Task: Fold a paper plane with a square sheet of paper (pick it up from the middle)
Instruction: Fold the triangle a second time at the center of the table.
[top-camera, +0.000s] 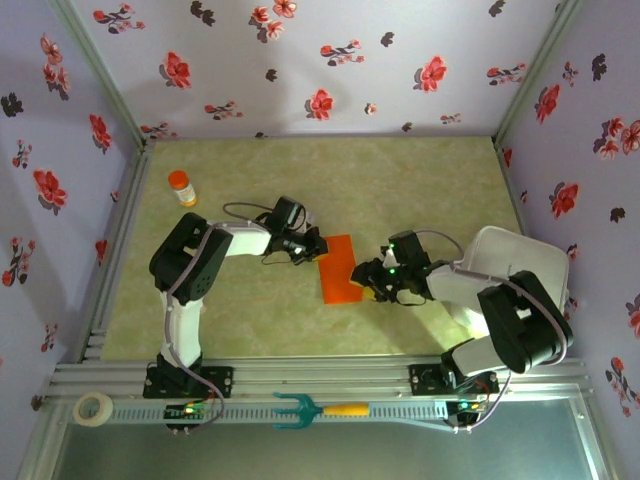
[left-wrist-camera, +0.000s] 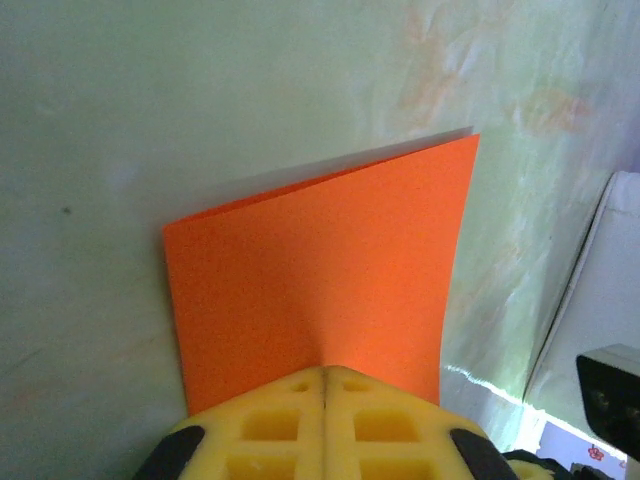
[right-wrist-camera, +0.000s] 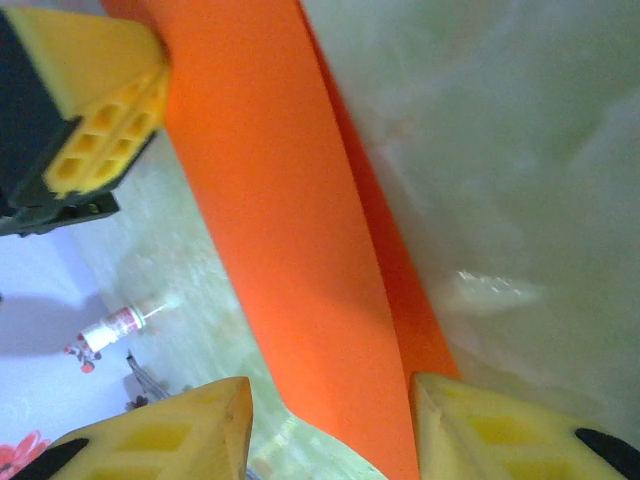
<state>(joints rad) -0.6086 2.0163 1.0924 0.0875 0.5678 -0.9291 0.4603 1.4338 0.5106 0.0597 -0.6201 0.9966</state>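
Grippers flanking the square sheet of paper (top-camera: 338, 268) at mid-table.
Folded double, the orange sheet is resting on the green table (top-camera: 420, 190) between both arms. The left gripper (left-wrist-camera: 325, 375) is pinching one edge, fingers pressed together on it. The right gripper (right-wrist-camera: 330, 400) is straddling the opposite side with its fingers parted.
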